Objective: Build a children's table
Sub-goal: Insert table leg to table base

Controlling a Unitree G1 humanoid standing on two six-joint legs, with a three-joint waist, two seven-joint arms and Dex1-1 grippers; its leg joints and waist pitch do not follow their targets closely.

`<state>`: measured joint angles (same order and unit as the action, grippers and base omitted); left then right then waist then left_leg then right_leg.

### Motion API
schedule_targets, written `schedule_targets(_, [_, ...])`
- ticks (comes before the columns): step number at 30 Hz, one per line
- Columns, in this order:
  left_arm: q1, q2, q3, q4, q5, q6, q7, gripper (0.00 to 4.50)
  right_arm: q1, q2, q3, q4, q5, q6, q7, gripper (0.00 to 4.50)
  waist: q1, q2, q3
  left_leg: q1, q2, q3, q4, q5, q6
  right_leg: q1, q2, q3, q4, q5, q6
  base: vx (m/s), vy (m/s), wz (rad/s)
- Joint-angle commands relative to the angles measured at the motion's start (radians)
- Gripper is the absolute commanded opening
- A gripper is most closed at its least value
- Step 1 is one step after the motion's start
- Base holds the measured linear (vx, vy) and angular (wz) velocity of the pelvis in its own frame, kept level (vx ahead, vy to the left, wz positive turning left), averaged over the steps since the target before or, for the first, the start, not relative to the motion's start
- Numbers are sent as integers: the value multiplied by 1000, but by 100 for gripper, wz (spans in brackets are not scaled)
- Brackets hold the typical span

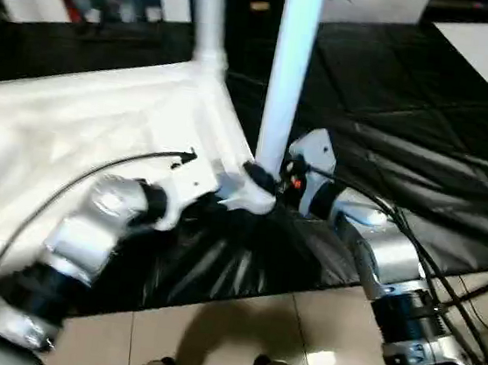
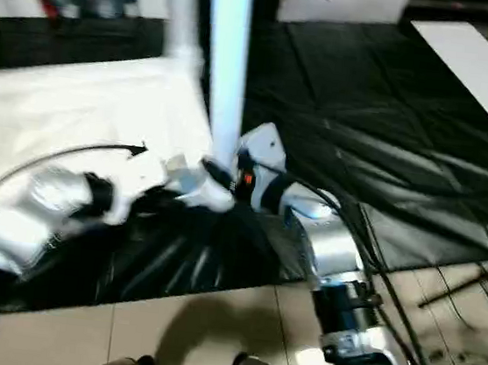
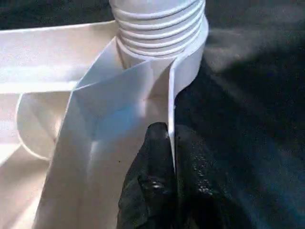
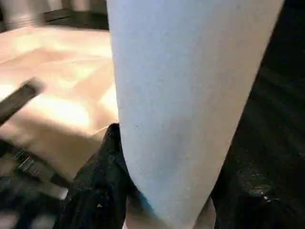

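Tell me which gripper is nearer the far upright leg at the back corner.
Right. The left gripper pinches the tabletop's side wall below the near leg. The right gripper is clamped around the near leg, at the same corner.

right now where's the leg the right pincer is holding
In the left eye view the leg stands upright at the tabletop's near corner, the right pincer clamping its base, a second leg standing behind it.

Table top (image 1: 74, 128) lies upside down on desk (image 1: 429, 107), left side. Two legs upright in its right-edge sockets: near leg (image 1: 289, 73), far leg (image 1: 208, 15) behind it. Floor (image 1: 236, 331) nearest.
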<state>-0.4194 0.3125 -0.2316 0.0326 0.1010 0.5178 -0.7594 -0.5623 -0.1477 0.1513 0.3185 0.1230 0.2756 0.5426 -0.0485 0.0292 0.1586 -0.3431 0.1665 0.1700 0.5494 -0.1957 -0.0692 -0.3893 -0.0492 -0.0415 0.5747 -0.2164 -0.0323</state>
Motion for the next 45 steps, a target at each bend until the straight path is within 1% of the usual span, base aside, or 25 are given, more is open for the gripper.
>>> schedule_targets(1, [2, -60, 4, -80, 4, 60, 95, 0, 61, 11, 13, 199, -57, 116, -84, 190, -1, -3, -33, -6, 65, -27, -75, -288, 37, 17, -93, 62, -84, -398, -189, 0, 0, 0])
schedule_targets(2, [-10, -89, -5, -82, 4, 79, 122, 0, 50, 26, 18, 209, -58, 111, -93, 190, 0, -3, -35, -10, 62, -26, -72, -258, 50, 21, -93, 60, -82, -367, -198, 0, 0, 0])
schedule_targets(3, [-14, -93, -7, -79, 6, 81, 127, 0, 47, 29, 20, 211, -59, 108, -94, 190, 0, -4, -40, -13, 61, -25, -69, -221, 66, 24, -94, 60, -78, -318, -209, 0, 0, 0])
schedule_targets(5, [-18, -89, -14, -79, 13, 90, 136, 0, 46, 37, 21, 208, -58, 106, -96, 190, 3, -6, -42, -15, 58, -19, -64, -191, 90, 25, -93, 60, -78, -274, -211, 0, 0, 0])
schedule_targets(6, [-23, -78, -16, -69, 22, 84, 137, 0, 46, 38, 21, 205, -57, 109, -98, 190, 4, -7, -42, -16, 58, -20, -64, -191, 99, 26, -94, 58, -79, -293, -207, 0, 0, 0])
schedule_targets(10, [-23, -54, -10, -84, 51, 123, 147, 0, 53, 44, 20, 203, -58, 108, -108, 190, 6, -2, -44, -16, 61, -21, -66, -205, 91, 23, -95, 53, -82, -343, -193, 0, 0, 0])
schedule_targets(13, [-19, -52, -10, -98, 51, 143, 152, 0, 54, 45, 26, 210, -60, 95, -95, 190, 4, -1, -45, -18, 63, -22, -67, -206, 79, 25, -94, 52, -78, -324, -197, 0, 0, 0])
schedule_targets(16, [-15, -19, -38, -102, 61, 150, 146, 0, 47, 52, 24, 232, -60, 65, -85, 190, 3, 2, -49, -19, 63, -22, -64, -195, 81, 27, -94, 53, -74, -279, -209, 0, 0, 0])
schedule_targets(17, [-13, -13, -44, -102, 63, 153, 143, 0, 44, 54, 19, 237, -57, 61, -87, 225, 2, 3, -50, -20, 62, -21, -64, -186, 83, 28, -93, 52, -72, -258, -216, 0, 0, 0])
schedule_targets(18, [-13, -25, -29, -96, 52, 157, 152, 0, 38, 58, 8, 244, -46, 61, -85, 225, 0, 4, -50, -19, 62, -20, -63, -184, 85, 28, -92, 52, -72, -247, -223, 0, 0, 0])
schedule_targets(22, [-18, -33, -12, -87, 36, 159, 154, 0, 28, 61, -4, 256, -39, 51, -87, 268, 1, 4, -50, -17, 61, -19, -61, -190, 83, 29, -94, 52, -75, -276, -230, 0, 0, 0])
schedule_targets(27, [-28, -26, 2, -58, -1, 103, 128, 0, 30, 47, -5, 260, -43, 8, -64, 311, 5, 6, -57, -16, 60, -16, -56, -153, 94, 32, -90, 50, -67, -190, -248, 0, 0, 0])
schedule_targets(29, [-29, -24, 13, -34, -32, 66, 109, 0, 44, 32, -4, 245, -38, -23, -30, 319, 10, 6, -64, -16, 62, -14, -51, -112, 106, 36, -91, 51, -60, -118, -271, 0, 0, 0])
schedule_targets(30, [-30, -21, 12, -25, -37, 50, 99, 0, 51, 25, -1, 235, -36, -36, -15, 343, 12, 6, -70, -17, 60, -12, -46, -73, 119, 41, -89, 51, -52, -53, -284, 0, 0, 0])
schedule_targets(31, [-31, -18, 14, -16, -40, 40, 92, 0, 59, 17, 2, 221, -32, -41, 1, 343, 14, 6, -71, -20, 60, -14, -45, -51, 130, 44, -89, 51, -48, -15, -289, 0, 0, 0])
schedule_targets(32, [-32, -17, 15, -11, -42, 34, 88, 0, 63, 12, 2, 214, -30, -46, 10, 358, 15, 4, -72, -21, 57, -12, -42, -17, 155, 45, -87, 50, -42, 44, -298, 0, 0, 0])
schedule_targets(33, [-34, -15, 19, 0, -47, 22, 80, 0, 73, 2, 1, 198, -25, -58, 26, 358, 18, 10, -71, -23, 56, -12, -39, -7, 177, 46, -89, 48, -42, 57, -301, 0, 0, 0])
schedule_targets(34, [-34, -15, 19, 2, -48, 20, 79, 0, 74, 0, 1, 196, -24, -60, 29, 364, 19, 9, -72, -22, 57, -11, -39, -8, 183, 46, -90, 48, -43, 51, -300, 0, 0, 0])
schedule_targets(35, [-36, 6, 10, 26, -45, -25, 61, 0, 94, -21, 0, 168, -20, -85, 53, 374, 23, 14, -72, -21, 58, -10, -38, -15, 189, 44, -89, 46, -46, 26, -297, 0, 0, 0])
schedule_targets(37, [-35, 22, 3, 43, -49, -50, 44, 0, 109, -39, -4, 146, -12, -102, 78, 374, 28, 11, -74, -21, 57, -10, -38, -29, 182, 47, -89, 46, -48, -16, -285, 0, 0, 0])
schedule_targets(38, [-34, 34, 4, 60, -59, -72, 26, 0, 124, -57, -14, 124, 0, -110, 102, 390, 28, 15, -76, -20, 58, -11, -38, -34, 174, 48, -89, 46, -48, -34, -282, 0, 0, 0])
schedule_targets(41, [-35, 61, -7, 87, -64, -111, -12, 0, 149, -88, -25, 87, 19, -127, 149, 418, 28, 15, -79, -23, 56, -10, -34, -38, 168, 49, -85, 46, -49, -43, -282, 0, 0, 0])
schedule_targets(42, [-35, 70, -11, 96, -66, -123, -27, 0, 157, -99, -28, 74, 23, -130, 161, 427, 29, 15, -84, -25, 56, -11, -31, -19, 173, 53, -85, 46, -43, -10, -281, 0, 0, 0])
schedule_targets(44, [-38, 92, -22, 117, -68, -165, -67, 0, 179, -129, -45, 33, 41, -127, 190, 443, 30, 16, -86, -23, 56, -12, -27, 6, 190, 49, -82, 46, -37, 32, -283, 0, 0, 0])
schedule_targets(45, [-39, 100, -26, 126, -66, -189, -80, 0, 187, -139, -56, 17, 51, -135, 201, 448, 32, 14, -91, -26, 56, -12, -23, 19, 197, 51, -82, 46, -33, 49, -285, 0, 0, 0])
